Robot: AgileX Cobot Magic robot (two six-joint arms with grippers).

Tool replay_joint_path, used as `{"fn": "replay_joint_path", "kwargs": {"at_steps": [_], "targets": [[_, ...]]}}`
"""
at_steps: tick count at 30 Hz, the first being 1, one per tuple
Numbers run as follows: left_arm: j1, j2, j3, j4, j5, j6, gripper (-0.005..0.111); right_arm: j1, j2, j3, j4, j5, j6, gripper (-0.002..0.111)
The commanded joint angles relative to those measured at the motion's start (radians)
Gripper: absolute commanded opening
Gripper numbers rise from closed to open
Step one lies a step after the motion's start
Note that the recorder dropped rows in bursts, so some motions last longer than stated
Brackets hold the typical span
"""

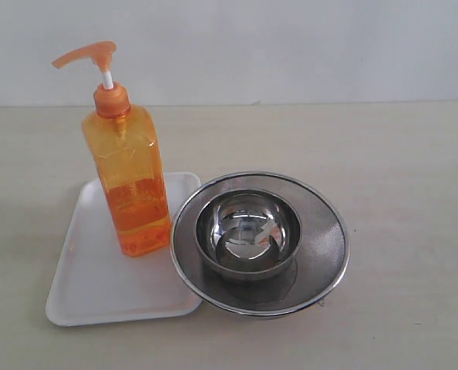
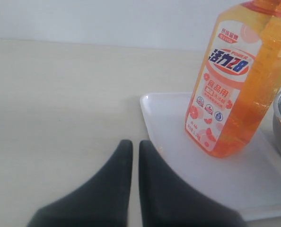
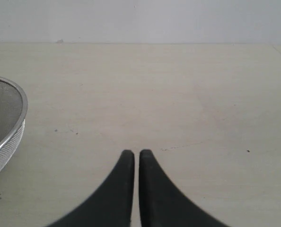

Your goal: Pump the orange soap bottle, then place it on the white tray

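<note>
One bottle: I see the orange soap bottle point(image 1: 129, 185) standing upright on the white tray point(image 1: 98, 285), toward the tray's right half.
Long axis: vertical, base flat on the tray, pump at the top.
Pump head point(image 1: 90, 55): raised on its white stem, spout pointing to the left of the exterior view.
Label: white, red and orange with Chinese characters, turned toward my left wrist camera, on the bottle point(image 2: 230, 94).
Tray: flat on the table point(image 1: 399, 154), with bare white around the bottle's base.
Strainer point(image 1: 333, 239): round steel mesh, just beside the bottle; its rim overlaps the tray's right edge, and I cannot tell if it rests on it.
Bowl point(image 1: 248, 231): steel, sitting inside the strainer.
Left gripper point(image 2: 132, 142): jaws pressed together on nothing, near the tray's edge point(image 2: 254, 175), apart from the bottle.
Right gripper point(image 3: 132, 152): jaws pressed together on nothing, over bare table, with the strainer point(image 3: 8, 118) off to one side.
</note>
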State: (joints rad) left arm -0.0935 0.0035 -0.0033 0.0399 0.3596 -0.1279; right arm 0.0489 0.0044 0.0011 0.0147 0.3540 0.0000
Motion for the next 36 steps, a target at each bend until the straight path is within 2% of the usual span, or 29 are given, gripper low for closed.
{"fn": "replay_joint_path", "kwargs": {"at_steps": [1, 6, 10, 13, 17, 20, 22, 25, 29, 32, 36], "targets": [[0.003, -0.003, 0.003, 0.006, -0.001, -0.002, 0.005, -0.006, -0.004, -0.001, -0.004, -0.006, 0.000, 0.001], [0.003, -0.003, 0.003, 0.006, -0.005, 0.004, 0.005, -0.006, -0.004, -0.001, -0.004, -0.006, 0.000, 0.001], [0.003, -0.003, 0.003, -0.014, -0.093, 0.023, 0.005, -0.006, -0.004, -0.001, -0.004, -0.006, 0.000, 0.001], [0.003, -0.003, 0.003, -0.131, -0.186, -0.026, 0.005, -0.006, -0.004, -0.001, -0.004, -0.006, 0.000, 0.001], [0.003, -0.003, 0.003, -0.244, -0.434, -0.039, 0.005, -0.006, -0.004, -0.001, -0.004, -0.006, 0.000, 0.001], [0.003, -0.003, 0.003, -0.250, -0.588, -0.039, 0.005, -0.006, -0.004, -0.001, -0.004, -0.006, 0.000, 0.001], [0.003, -0.003, 0.003, -0.250, -0.641, -0.039, 0.005, -0.006, -0.004, -0.001, -0.004, -0.006, 0.000, 0.001], [0.003, -0.003, 0.003, -0.250, -0.675, -0.063, 0.005, -0.006, -0.004, -0.001, -0.004, -0.010, 0.000, 0.001], [0.003, -0.003, 0.003, -0.250, -0.730, -0.255, 0.005, -0.006, -0.004, -0.001, -0.004, -0.011, 0.000, 0.001], [0.003, -0.003, 0.003, -0.215, -0.793, -0.273, 0.005, -0.006, -0.004, -0.001, -0.004, -0.011, 0.000, 0.001], [0.003, -0.003, -0.002, -0.160, -0.805, -0.340, 0.005, -0.006, -0.004, -0.001, -0.004, -0.011, 0.000, 0.001]]}}
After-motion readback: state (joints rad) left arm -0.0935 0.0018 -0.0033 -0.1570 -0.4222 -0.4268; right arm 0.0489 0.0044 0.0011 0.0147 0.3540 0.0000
